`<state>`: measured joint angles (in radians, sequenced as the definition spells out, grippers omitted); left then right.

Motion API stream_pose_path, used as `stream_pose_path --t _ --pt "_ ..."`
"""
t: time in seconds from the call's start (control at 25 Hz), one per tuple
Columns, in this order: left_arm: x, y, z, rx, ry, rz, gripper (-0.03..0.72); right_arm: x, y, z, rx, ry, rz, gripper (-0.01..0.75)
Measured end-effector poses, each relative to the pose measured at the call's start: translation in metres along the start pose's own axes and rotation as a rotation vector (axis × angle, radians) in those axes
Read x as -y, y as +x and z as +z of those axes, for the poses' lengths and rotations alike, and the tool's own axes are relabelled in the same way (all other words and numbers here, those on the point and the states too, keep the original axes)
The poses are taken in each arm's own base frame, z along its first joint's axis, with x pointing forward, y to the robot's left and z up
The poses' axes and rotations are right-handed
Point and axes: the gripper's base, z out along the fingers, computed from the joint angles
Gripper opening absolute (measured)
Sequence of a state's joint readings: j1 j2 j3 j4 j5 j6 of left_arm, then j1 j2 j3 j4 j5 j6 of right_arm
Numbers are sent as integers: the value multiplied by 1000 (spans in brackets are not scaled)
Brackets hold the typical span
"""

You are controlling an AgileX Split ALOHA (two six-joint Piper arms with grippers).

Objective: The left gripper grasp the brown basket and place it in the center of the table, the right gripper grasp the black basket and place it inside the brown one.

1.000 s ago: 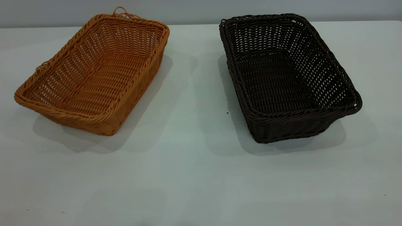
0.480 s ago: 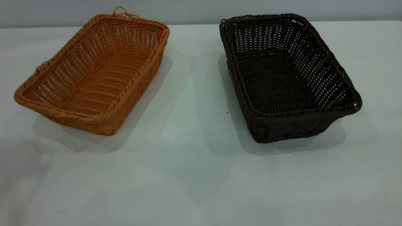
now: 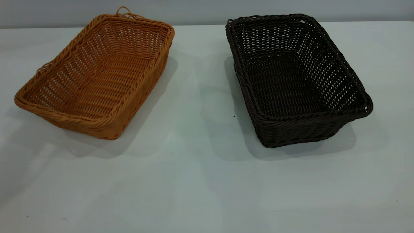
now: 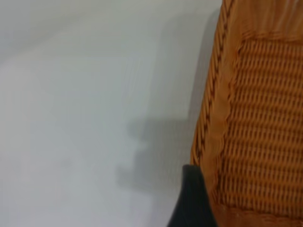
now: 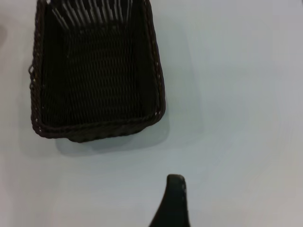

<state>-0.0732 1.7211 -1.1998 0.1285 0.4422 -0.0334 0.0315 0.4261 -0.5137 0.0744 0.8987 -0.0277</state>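
White tabletop point(image 3: 200, 181) is seen bearing the brown basket point(image 3: 97, 74) at left and the black basket point(image 3: 297, 81) at right, well apart and ungrasped, so both placements remain; gripper states cannot be told.

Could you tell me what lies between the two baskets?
Only bare table separates the brown basket from the black basket, as the exterior view shows.
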Motion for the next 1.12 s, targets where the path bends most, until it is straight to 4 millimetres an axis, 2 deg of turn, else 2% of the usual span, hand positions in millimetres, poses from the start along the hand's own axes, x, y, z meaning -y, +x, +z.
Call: stream_pose_path --t 0.28,0.64,0.88,1.12 --pt "4 5 68 -96 10 6 513 1 -11 24 -78 -1 41 594" --pt "12 27 144 -193 28 17 513 -3 -21 60 -188 -58 138 594" --pt "19 31 175 -203 37 27 513 -6 -22 81 -266 -84 205 594" --pt "20 34 191 -215 38 35 504 -9 -21 101 -352 -115 254 594"
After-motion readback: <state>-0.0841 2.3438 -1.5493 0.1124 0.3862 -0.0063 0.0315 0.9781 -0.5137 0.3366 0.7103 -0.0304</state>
